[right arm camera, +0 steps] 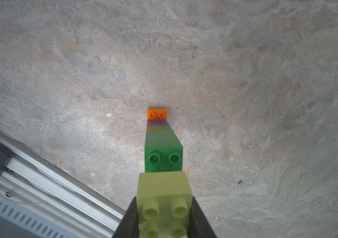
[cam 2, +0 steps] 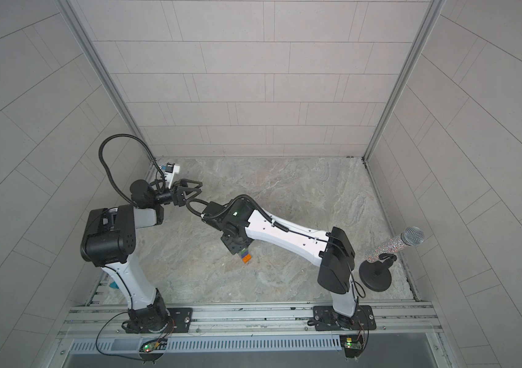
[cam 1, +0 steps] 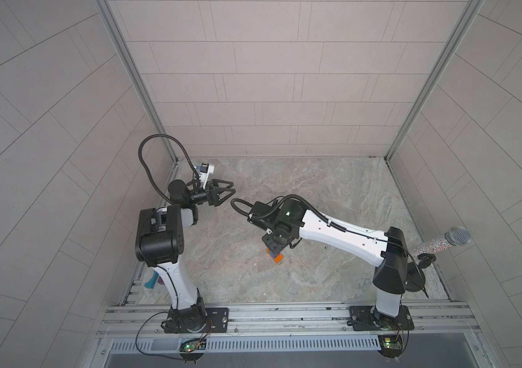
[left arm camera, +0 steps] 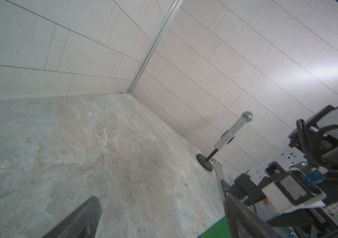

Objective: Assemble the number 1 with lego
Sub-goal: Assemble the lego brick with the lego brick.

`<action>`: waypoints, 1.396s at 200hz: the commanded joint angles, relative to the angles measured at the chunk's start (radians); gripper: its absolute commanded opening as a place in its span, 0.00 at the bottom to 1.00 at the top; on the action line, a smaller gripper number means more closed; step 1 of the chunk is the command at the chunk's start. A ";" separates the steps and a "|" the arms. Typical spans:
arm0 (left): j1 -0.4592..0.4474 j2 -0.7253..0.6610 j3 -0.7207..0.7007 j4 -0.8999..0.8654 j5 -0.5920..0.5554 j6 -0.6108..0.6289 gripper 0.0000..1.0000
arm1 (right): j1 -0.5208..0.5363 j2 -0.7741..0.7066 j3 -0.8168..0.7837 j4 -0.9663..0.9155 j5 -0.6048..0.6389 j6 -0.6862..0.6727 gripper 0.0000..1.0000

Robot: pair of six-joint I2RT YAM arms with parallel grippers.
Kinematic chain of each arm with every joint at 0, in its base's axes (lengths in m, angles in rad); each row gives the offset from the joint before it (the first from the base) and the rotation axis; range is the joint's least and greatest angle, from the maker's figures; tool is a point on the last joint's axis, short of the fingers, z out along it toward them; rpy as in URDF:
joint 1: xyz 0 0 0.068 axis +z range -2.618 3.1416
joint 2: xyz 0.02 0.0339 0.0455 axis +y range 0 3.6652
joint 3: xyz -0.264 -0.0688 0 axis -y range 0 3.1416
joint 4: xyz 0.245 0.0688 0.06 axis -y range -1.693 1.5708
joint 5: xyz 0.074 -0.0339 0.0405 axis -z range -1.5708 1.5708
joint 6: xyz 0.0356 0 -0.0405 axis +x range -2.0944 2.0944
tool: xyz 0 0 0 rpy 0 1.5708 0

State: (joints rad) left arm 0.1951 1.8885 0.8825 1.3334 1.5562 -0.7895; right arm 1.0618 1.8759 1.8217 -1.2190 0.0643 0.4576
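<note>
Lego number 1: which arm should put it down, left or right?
Probably right. The right claw is shut on the number 1 at its lime tip. The left claw is open, empty and off to the side.

Marbled grey tabletop [cam 1: 317, 197]. Glitter-covered microphone [cam 1: 428, 247] sits tilted on a black round-based stand [cam 2: 376, 275], close to the right wall. Teal object [cam 1: 150, 283], type indeterminate, lies at the left edge. Aluminium rail [cam 1: 285, 313] and slotted grille [cam 1: 285, 344] run along the front.
</note>
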 commanded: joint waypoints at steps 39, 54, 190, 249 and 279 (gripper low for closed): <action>-0.004 -0.032 0.021 0.031 0.056 0.006 1.00 | -0.010 0.039 0.001 -0.008 -0.008 0.012 0.04; -0.004 -0.032 0.019 0.031 0.054 0.007 1.00 | -0.011 0.046 0.003 -0.005 -0.011 0.012 0.04; -0.004 -0.032 0.020 0.032 0.054 0.005 1.00 | -0.021 0.152 0.117 -0.149 -0.048 -0.070 0.04; -0.003 -0.033 0.020 0.032 0.056 0.006 1.00 | -0.022 0.218 0.183 -0.232 -0.106 -0.141 0.04; -0.004 -0.029 0.020 0.032 0.056 0.004 1.00 | -0.022 0.240 0.233 -0.253 -0.161 -0.159 0.03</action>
State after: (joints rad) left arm 0.1947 1.8866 0.8825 1.3338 1.5562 -0.7895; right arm 1.0359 2.0533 2.0445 -1.3746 0.0029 0.3420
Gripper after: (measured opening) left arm 0.999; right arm 0.324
